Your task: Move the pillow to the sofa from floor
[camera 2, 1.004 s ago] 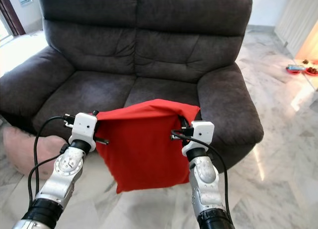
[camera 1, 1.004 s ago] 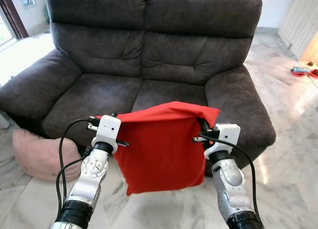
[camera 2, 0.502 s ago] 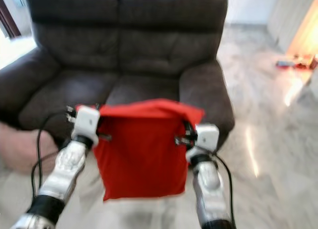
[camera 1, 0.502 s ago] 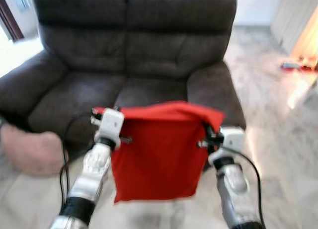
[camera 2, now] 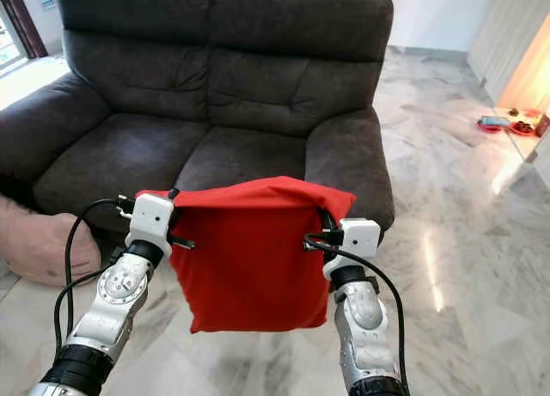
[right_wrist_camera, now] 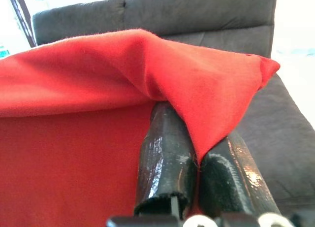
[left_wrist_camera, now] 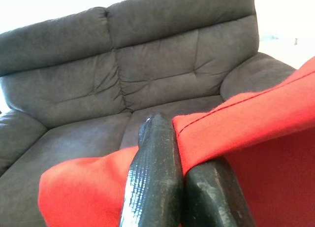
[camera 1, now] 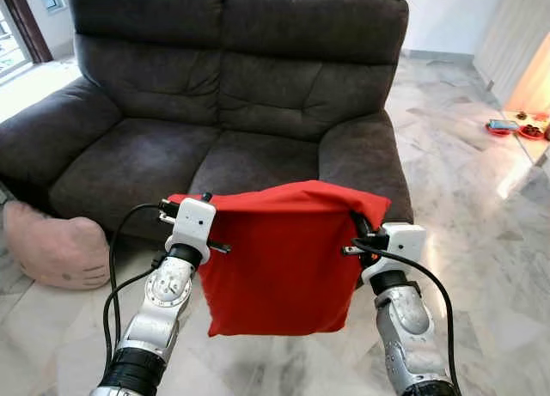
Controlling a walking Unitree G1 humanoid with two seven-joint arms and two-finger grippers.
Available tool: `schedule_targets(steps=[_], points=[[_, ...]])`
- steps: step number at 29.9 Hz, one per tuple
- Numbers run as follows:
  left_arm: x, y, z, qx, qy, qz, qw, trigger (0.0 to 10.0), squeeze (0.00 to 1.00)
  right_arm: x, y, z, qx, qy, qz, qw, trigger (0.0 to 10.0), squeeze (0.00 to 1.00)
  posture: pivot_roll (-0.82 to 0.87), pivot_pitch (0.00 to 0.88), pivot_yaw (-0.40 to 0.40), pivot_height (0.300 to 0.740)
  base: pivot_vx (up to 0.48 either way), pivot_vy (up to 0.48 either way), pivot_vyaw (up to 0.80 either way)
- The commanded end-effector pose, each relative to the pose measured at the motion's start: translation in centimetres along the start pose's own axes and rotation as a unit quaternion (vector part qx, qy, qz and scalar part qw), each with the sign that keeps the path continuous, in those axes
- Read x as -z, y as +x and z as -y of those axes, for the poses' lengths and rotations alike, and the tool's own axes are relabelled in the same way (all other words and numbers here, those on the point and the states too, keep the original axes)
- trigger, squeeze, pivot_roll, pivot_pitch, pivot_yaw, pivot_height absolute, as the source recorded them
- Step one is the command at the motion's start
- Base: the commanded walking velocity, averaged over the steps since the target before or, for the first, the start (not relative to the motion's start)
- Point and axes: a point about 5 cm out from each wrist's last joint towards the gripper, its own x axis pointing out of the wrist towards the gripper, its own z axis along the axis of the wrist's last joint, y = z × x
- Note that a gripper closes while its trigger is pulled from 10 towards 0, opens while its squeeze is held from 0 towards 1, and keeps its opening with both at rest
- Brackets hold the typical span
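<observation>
The red pillow (camera 1: 279,258) hangs in the air between the robot's two arms, held up by its top edge and drooping flat like a slack sack, its lower edge clear of the marble floor (camera 1: 481,207). The left gripper (left_wrist_camera: 174,153) has its two black fingers pressed together on the pillow's upper left corner, the red cloth pinched between them and folding over one fingertip. The right gripper (right_wrist_camera: 197,148) is closed the same way on the upper right corner, with the fabric draped over the top of its fingers (right_wrist_camera: 165,153). Both grippers sit level with each other, so the top hem runs nearly straight from one to the other. The pillow is in front of the dark grey sofa (camera 1: 223,87), not touching it: it hangs before the right-hand seat cushion and the right armrest, with floor between it and the sofa's front. A pale pink cushion (camera 1: 53,246) lies on the floor by the sofa's left front corner, well apart from the red one. Farther off on the right, small red dishes (camera 1: 503,128) sit on the floor. Compared with a second ago, the grip on both corners is unchanged and the pillow hangs the same way, but the whole view has swung: the sofa now sits farther left and a little farther away, and the blur of half a second ago has cleared.
</observation>
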Motion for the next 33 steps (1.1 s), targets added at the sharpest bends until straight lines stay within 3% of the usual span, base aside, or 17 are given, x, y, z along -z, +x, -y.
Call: schedule_targets(steps=[1, 18, 27, 33], points=[[-2.2, 0.5, -1.8, -0.040, -0.006, 0.050, 0.998, 10.0, 0.00, -1.4, 0.2, 1.3, 0.036, 0.007, 0.031, 0.999, 10.0, 0.00, 0.06, 0.000, -0.034, 0.740, 0.000, 0.000, 0.00], [-4.0, 1.3, -1.8, -0.039, 0.002, 0.079, 0.996, 10.0, 0.00, -3.0, 1.2, 0.5, 0.028, 0.015, 0.067, 0.997, 10.0, 0.00, 0.06, 0.000, -0.036, 0.740, 0.256, 0.000, 0.00], [-4.2, 1.4, -1.9, -0.041, 0.005, 0.082, 0.996, 10.0, 0.00, -3.0, 1.4, 0.6, 0.028, 0.020, 0.058, 0.998, 10.0, 0.00, 0.06, 0.000, -0.042, 0.740, 0.352, 0.000, 0.00], [-4.3, 1.4, -1.9, -0.041, 0.004, 0.083, 0.996, 10.0, 0.00, -3.1, 1.4, 0.6, 0.026, 0.018, 0.061, 0.998, 10.0, 0.00, 0.06, 0.000, -0.045, 0.740, 0.354, 0.000, -0.58]])
